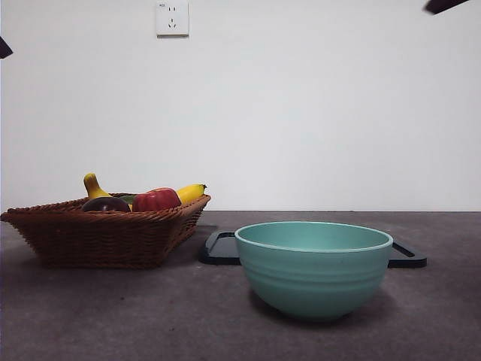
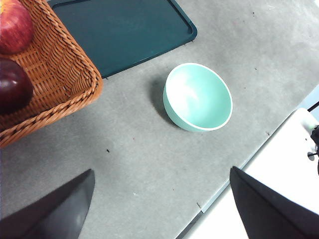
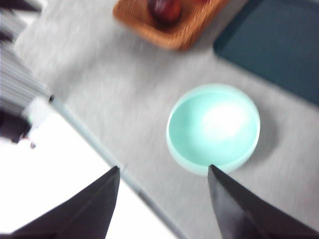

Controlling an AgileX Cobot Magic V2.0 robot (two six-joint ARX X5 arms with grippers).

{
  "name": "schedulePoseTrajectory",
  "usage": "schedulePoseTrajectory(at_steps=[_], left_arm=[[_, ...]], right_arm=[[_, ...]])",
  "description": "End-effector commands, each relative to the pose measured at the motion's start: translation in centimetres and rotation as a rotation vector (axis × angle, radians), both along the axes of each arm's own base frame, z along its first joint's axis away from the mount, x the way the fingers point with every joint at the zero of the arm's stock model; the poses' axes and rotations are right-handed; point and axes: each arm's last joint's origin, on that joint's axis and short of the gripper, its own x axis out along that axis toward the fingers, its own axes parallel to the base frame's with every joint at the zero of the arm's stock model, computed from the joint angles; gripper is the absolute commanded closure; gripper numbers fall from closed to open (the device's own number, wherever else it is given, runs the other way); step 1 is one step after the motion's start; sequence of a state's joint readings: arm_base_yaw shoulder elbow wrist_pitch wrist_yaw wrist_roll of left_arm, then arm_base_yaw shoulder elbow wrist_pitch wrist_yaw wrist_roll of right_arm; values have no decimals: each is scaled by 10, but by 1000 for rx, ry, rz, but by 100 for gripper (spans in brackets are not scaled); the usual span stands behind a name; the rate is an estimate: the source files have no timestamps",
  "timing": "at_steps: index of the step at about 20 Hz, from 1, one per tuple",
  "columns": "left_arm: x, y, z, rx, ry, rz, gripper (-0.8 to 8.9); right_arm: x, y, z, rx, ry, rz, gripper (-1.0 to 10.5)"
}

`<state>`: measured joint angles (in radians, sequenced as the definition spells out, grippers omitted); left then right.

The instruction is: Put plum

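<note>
At about nine o'clock on the table sits a wicker basket [image 1: 105,233], and the plum [image 1: 105,204] lies inside it at its near-left side, just beside a red apple-like fruit [image 1: 156,199] and a yellow banana [image 1: 189,192]. Toward five o'clock stands an empty mint-green bowl [image 1: 314,267], with a dark tray [image 1: 222,248] behind it.

Nothing has been picked up yet; this looks like the start, before any reach. Both arms wait high above the table: the left gripper [image 2: 162,199] has jaws spread wide, the right gripper [image 3: 164,199] has jaws part open, and both hold nothing.

Next, one gripper would need to descend over the basket and close around the plum, probably for the bowl.

The plum is glossy, round, very dark maroon.
</note>
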<state>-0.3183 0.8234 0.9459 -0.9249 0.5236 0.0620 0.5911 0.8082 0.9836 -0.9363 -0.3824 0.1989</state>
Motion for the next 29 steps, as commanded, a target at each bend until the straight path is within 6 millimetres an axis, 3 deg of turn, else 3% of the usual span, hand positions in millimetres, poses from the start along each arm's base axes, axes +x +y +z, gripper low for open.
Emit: schedulePoseTrajectory(at_steps=[1, 10, 12, 15, 29], left_arm=[[1, -1, 3, -4, -14, -12, 381], [1, -1, 3, -3, -13, -12, 389], [1, -1, 3, -3, -13, -12, 520], [1, -1, 3, -3, -14, -12, 814], [1, -1, 3, -4, -15, -12, 806]], right_arm=[[-4, -1, 4, 5, -9, 14, 662], [-4, -1, 5, 7, -11, 14, 663], [-4, -1, 5, 7, -11, 14, 686], [-4, -1, 5, 4, -15, 17, 943], [-2, 0, 7, 22, -57, 26, 941]])
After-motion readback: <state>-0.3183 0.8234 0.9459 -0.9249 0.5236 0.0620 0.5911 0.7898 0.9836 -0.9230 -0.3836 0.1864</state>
